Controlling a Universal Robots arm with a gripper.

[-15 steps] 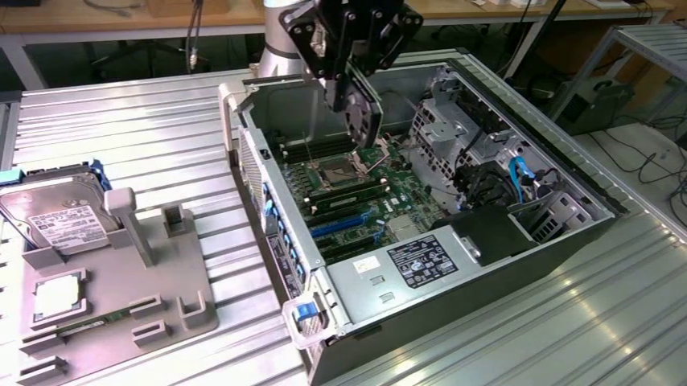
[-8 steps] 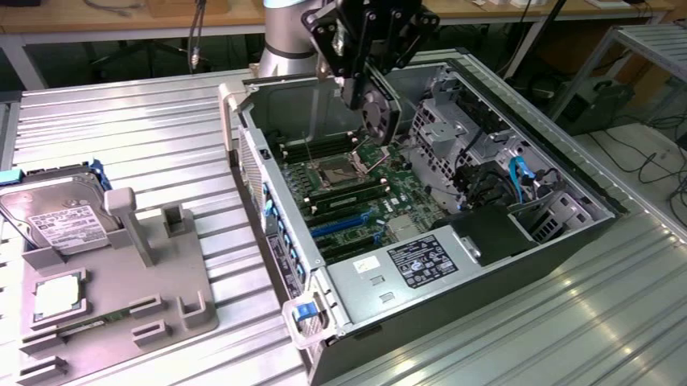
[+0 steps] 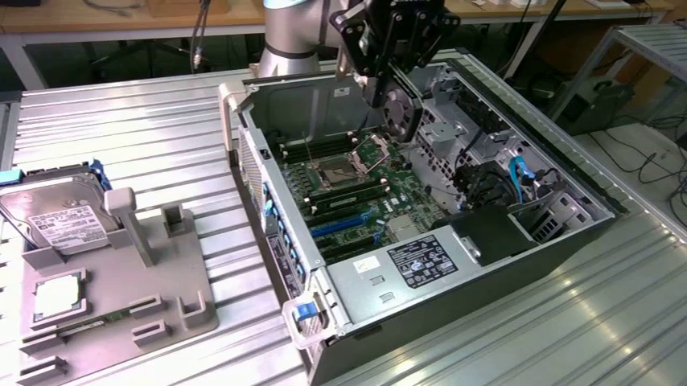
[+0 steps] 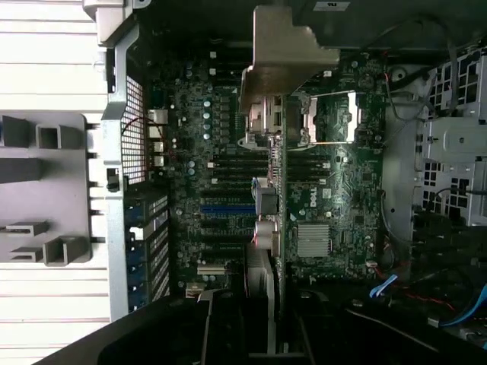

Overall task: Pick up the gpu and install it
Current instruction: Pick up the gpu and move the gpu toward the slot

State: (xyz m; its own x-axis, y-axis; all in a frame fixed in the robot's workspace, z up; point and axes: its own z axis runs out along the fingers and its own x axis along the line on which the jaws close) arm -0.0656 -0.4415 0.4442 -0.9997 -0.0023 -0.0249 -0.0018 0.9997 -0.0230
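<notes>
Ribbed metal table (image 3: 129, 129); open computer case (image 3: 306, 100) is laid on it. The gpu (image 3: 401, 117) is held edge-down above the motherboard (image 3: 359, 197), clamped by the gripper (image 3: 384, 84).

An open computer case (image 3: 301, 104) lies on its side on the ribbed metal worktop (image 3: 129, 121). Its motherboard (image 3: 397, 197) faces upward and carries a CPU socket (image 3: 341, 170) and blue expansion slots (image 3: 341, 225). Blue cables (image 3: 520, 177) run beside the drive bays. At the exterior view's left, a grey fixture (image 3: 161, 273) holds a hard drive (image 3: 59, 217) with a white label and a square CPU chip (image 3: 59, 293).
</notes>
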